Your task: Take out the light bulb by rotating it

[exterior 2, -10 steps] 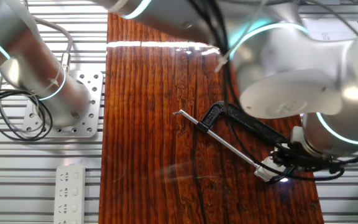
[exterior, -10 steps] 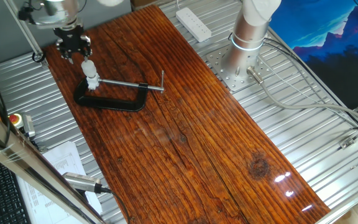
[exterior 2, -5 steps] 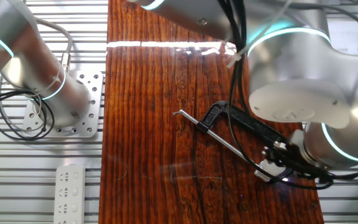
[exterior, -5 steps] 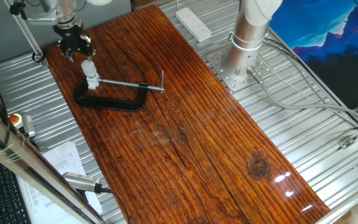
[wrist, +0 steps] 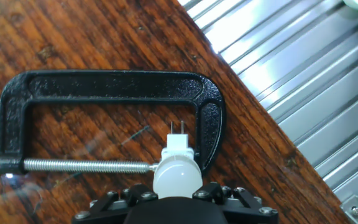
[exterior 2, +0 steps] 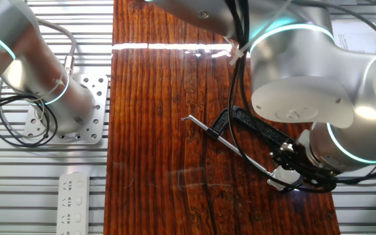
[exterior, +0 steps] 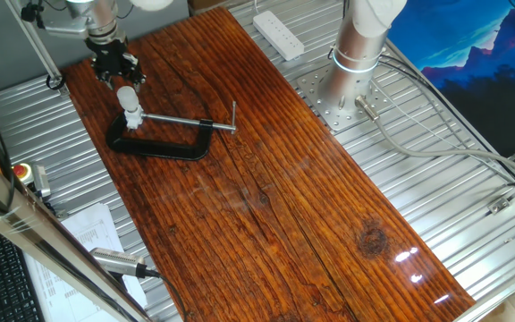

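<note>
At the upper left of one fixed view, the gripper (exterior: 115, 69) is seen above the light bulb (exterior: 129, 98), apart from it; whether its jaws are apart or together cannot be told. The bulb is held upright in the black C-clamp (exterior: 161, 140), whose steel screw rod (exterior: 189, 122) extends rightward across the wooden board (exterior: 266, 179).
</note>
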You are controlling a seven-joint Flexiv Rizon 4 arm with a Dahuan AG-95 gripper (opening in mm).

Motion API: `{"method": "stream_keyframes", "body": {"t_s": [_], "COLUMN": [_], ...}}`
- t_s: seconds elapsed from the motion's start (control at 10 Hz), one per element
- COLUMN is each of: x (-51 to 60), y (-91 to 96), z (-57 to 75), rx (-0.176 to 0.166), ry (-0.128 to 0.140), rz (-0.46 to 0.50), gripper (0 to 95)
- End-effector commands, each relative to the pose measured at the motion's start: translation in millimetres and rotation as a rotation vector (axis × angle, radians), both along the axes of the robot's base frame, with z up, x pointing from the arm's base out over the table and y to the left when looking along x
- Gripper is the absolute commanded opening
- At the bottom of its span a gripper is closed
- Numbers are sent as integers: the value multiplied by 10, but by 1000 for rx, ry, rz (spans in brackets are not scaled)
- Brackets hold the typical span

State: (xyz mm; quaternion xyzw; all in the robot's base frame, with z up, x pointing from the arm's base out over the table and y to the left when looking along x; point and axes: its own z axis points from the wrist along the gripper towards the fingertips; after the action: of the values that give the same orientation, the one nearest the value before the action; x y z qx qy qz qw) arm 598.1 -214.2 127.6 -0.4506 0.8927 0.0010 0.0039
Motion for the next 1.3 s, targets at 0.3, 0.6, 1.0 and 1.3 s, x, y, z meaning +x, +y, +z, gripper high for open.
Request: {"method": "stream_keyframes", "body": {"t_s": [0.3,0.6,1.0,1.3], "x": [-16,-23,-30,-27], "y": [3,5,8,-4], "z": [-26,-70,-119,-101], "rx": [-12,-20,-18,-47], "ry": [-3,-3,-3,-7], "rz": [-1,-9,-28,15], "gripper": [570,380,380,380]}}
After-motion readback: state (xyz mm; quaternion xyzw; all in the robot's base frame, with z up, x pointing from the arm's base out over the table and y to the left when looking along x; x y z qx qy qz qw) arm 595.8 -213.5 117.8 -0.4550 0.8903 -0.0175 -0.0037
